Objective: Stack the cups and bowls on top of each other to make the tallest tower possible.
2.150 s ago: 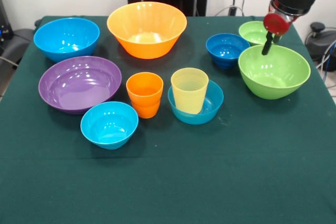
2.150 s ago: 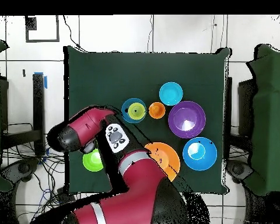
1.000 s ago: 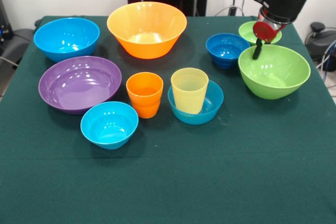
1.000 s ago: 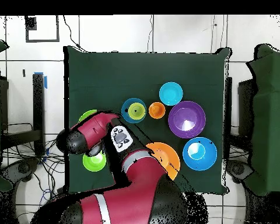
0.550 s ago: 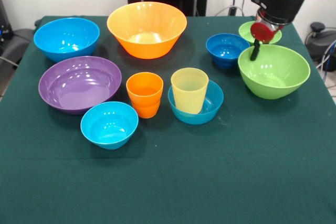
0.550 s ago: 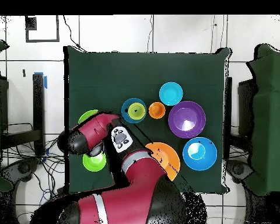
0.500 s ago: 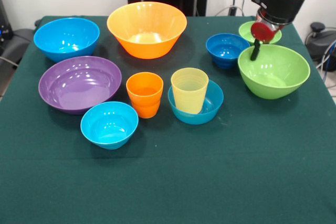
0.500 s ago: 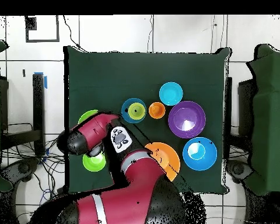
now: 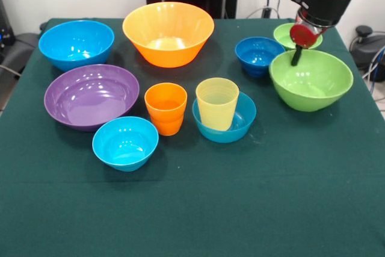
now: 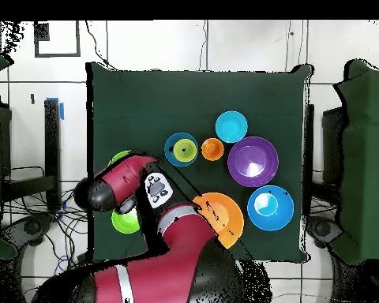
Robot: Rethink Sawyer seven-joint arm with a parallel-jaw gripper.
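My gripper (image 9: 296,57) hangs at the far rim of the large lime green bowl (image 9: 313,82) at the right and is shut on that rim. Behind it stand a small lime green bowl (image 9: 286,35) and a dark blue bowl (image 9: 258,55). The pale yellow cup (image 9: 217,103) stands upright inside a light blue bowl (image 9: 240,126) at mid table. The orange cup (image 9: 166,108) is beside it. In the overhead view the arm (image 10: 121,185) hides the gripper and most of the large lime green bowl (image 10: 119,156).
On the left side stand a large orange bowl (image 9: 168,33), a large blue bowl (image 9: 76,43), a purple bowl (image 9: 91,95) and a second light blue bowl (image 9: 125,142). Bare green cloth (image 9: 192,209) covers the near half of the table.
The gripper moved slightly down and sideways at the large lime green bowl's far rim. In the last half second that bowl shifted slightly left and up with it.
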